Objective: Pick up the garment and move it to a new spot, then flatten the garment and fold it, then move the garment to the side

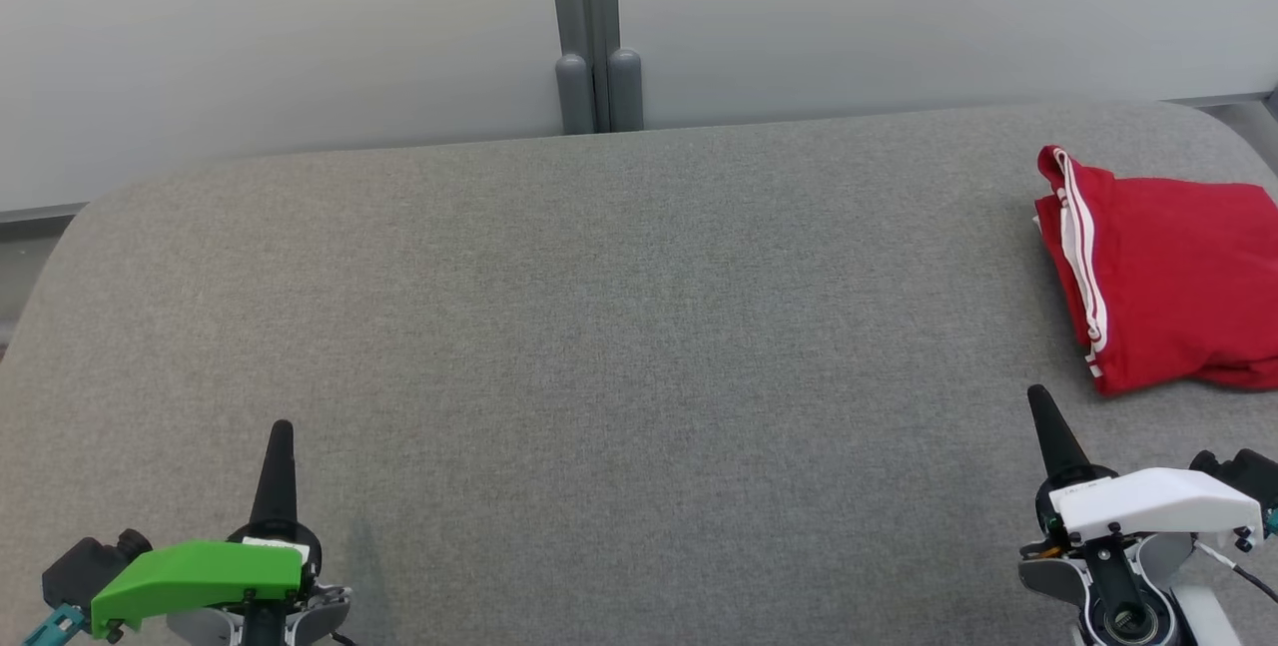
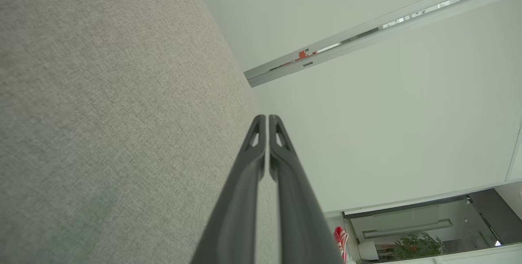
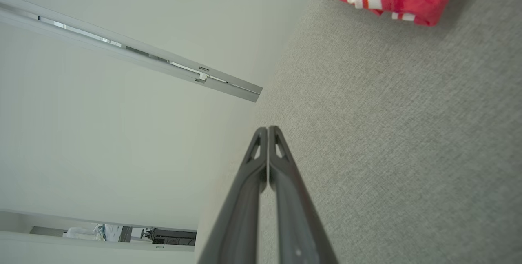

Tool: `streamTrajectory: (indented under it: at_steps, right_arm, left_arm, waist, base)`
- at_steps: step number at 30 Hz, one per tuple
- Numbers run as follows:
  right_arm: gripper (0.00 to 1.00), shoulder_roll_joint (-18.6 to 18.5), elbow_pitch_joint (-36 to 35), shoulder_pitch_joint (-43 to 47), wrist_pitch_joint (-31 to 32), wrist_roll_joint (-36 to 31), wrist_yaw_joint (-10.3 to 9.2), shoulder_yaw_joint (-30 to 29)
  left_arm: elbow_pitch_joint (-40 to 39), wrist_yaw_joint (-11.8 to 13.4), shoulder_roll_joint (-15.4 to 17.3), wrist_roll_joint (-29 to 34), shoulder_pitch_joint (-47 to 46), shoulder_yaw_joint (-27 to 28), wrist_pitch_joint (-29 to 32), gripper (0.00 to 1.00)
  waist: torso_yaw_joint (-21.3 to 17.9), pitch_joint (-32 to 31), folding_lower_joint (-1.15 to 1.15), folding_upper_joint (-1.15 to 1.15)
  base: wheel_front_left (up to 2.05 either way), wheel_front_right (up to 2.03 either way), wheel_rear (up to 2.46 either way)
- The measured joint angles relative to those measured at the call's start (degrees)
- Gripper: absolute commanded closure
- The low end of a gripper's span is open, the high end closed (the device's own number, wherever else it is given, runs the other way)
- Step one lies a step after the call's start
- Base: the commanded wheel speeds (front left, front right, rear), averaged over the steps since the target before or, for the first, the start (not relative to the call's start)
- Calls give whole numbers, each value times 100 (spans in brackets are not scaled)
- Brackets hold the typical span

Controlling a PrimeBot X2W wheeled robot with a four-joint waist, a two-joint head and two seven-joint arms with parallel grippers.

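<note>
The red garment (image 1: 1168,277), white-striped along its left edge, lies as what looks like a folded bundle at the far right of the grey fabric worktop (image 1: 619,326); its right edge runs off the head view. The left gripper (image 1: 282,431) sits at the near left and the right gripper (image 1: 1038,394) at the near right, near the garment but apart from it. Both have jaws pressed together, holding nothing.

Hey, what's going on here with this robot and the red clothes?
Nothing is being handled right now. The red garment lies folded at the right edge of the grey surface. The left gripper and right gripper are both shut and empty, low at the front, clear of it.
</note>
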Motion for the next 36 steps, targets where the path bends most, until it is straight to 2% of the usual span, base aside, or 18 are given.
streamTrajectory:
  at_steps: [36]
  right_arm:
    - [100,85,-165,-60,436,1808,-4,-188]
  left_arm:
    - [-114,0,11,-1506,-168,153,452,100]
  waist:
    - [85,26,0,0]
  base:
    - [0,0,0]
